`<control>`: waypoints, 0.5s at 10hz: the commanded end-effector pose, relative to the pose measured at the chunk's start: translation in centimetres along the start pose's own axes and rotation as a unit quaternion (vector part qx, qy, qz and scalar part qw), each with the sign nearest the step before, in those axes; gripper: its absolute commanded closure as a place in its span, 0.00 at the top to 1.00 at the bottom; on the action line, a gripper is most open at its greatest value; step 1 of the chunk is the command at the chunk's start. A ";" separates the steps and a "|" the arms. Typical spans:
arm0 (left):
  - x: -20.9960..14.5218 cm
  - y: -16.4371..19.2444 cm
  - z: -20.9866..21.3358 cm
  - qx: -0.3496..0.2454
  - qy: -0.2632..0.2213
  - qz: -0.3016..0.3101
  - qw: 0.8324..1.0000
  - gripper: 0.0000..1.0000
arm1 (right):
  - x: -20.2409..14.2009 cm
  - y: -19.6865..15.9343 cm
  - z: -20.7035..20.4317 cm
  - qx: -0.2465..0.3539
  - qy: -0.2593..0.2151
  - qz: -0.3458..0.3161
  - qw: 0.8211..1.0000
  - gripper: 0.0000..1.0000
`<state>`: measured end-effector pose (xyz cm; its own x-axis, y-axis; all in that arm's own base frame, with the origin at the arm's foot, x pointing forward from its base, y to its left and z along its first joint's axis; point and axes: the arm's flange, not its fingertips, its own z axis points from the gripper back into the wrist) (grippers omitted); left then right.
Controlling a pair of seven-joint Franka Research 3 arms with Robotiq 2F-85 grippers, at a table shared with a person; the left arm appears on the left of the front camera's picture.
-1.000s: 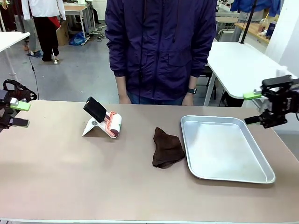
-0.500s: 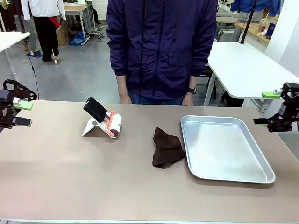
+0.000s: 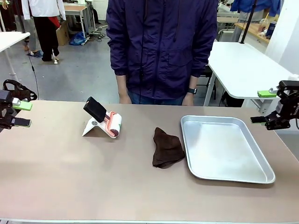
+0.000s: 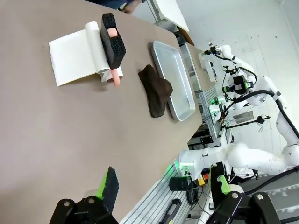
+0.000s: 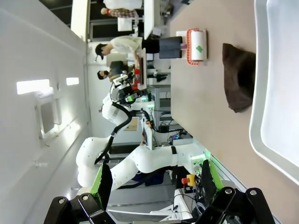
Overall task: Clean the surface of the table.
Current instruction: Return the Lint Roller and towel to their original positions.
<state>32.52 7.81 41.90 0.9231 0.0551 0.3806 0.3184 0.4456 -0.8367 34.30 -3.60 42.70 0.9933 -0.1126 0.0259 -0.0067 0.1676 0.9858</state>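
While both arms are hanging at the table's ends, the surface of the table is spreading across the front view: brown cloth lying mid-table, silver tray sitting toward the right edge, lint roller resting nearer the far edge. Left gripper and right gripper are standing wide, holding nothing. Person is standing behind the far edge.
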 end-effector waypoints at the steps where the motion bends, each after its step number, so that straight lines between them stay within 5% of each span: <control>1: 0.1 -0.2 0.2 -0.001 0.007 -0.003 1.000 1.00 | -0.1 0.3 0.3 -0.009 -0.002 -0.010 1.000 1.00; 5: 0.1 -0.2 0.2 -0.001 0.007 -0.003 1.000 1.00 | -0.1 0.3 0.3 -0.009 -0.002 -0.010 1.000 1.00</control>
<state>32.51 7.79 41.92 0.9233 0.0542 0.3803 0.3184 0.4458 -0.8366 34.28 -3.79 42.69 0.9927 -0.1180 0.0257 -0.0056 0.1682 0.9857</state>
